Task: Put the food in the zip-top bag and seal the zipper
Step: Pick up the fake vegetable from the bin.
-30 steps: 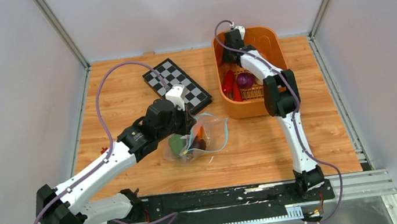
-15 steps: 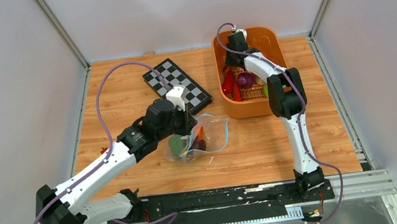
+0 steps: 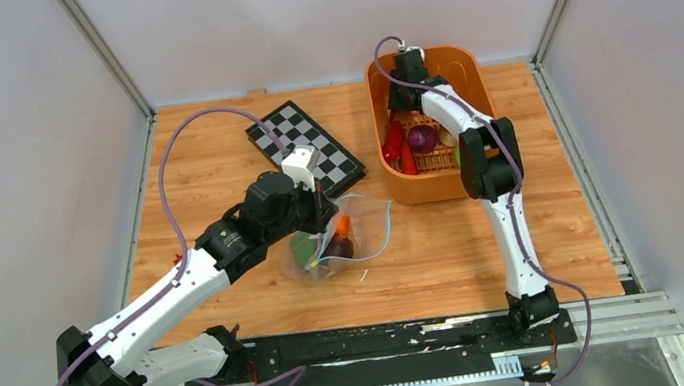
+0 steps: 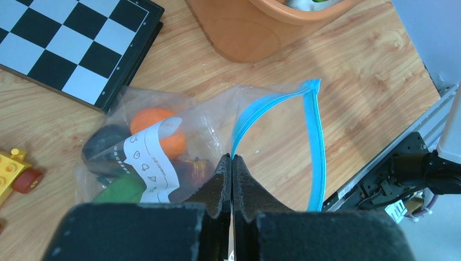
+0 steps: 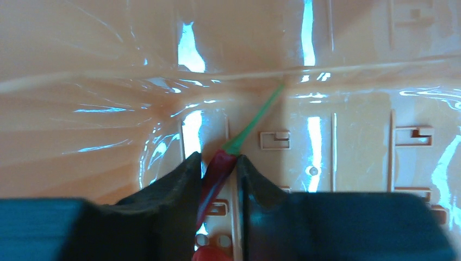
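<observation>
The zip-top bag (image 4: 212, 117) lies crinkled on the wood with its light-blue zipper (image 4: 321, 147) gaping in a loop. My left gripper (image 4: 232, 160) is shut on the near zipper edge and holds the mouth up. Inside the bag are orange food (image 4: 155, 122), green food (image 4: 122, 190) and a dark piece (image 4: 103, 141). In the top view the bag (image 3: 368, 230) sits mid-table. My right gripper (image 5: 219, 159) is down in the orange basket (image 3: 461, 65). Its fingers stand slightly apart astride a red chilli (image 5: 216, 174) with a green stem.
More food lies in the basket: a purple onion (image 3: 422, 136) and red pieces (image 3: 394, 140). A chessboard (image 3: 306, 142) lies behind the bag. A yellow toy (image 4: 11, 166) sits left of the bag. The basket wall (image 4: 244, 32) rises just beyond the bag.
My right wrist has shifted a little inside the basket's back left corner. The left arm has risen slightly with the bag edge still pinched.
</observation>
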Robot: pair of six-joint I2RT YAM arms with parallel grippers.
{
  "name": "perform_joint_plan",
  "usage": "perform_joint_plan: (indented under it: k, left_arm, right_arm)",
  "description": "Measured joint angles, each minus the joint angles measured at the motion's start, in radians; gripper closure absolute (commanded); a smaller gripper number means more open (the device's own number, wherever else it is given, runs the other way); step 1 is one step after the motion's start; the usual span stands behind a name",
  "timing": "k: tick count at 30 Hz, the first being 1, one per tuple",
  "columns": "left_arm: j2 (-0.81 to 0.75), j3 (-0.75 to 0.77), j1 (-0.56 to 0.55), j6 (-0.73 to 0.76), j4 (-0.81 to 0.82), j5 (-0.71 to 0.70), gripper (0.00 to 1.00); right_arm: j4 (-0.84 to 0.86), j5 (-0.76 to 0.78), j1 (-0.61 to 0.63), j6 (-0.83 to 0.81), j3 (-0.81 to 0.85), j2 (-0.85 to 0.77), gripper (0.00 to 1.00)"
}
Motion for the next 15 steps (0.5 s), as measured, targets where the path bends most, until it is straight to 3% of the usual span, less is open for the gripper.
perform_joint_plan:
  k: [4, 8, 15]
  left_arm:
    - [0.007, 0.0, 0.0, 0.0, 0.0, 0.004, 1.0]
    - [0.01, 0.0, 0.0, -0.001, 0.0, 0.011, 1.0]
    - [0.001, -0.006, 0.0, -0.013, 0.001, 0.023, 1.0]
  right_arm:
    - [-0.012, 0.001, -0.005, -0.008, 0.0, 0.0, 0.9]
    - [0.024, -0.003, -0.006, -0.009, -0.048, -0.022, 0.93]
    - [0.041, -0.06, -0.008, -0.022, -0.272, -0.178, 0.93]
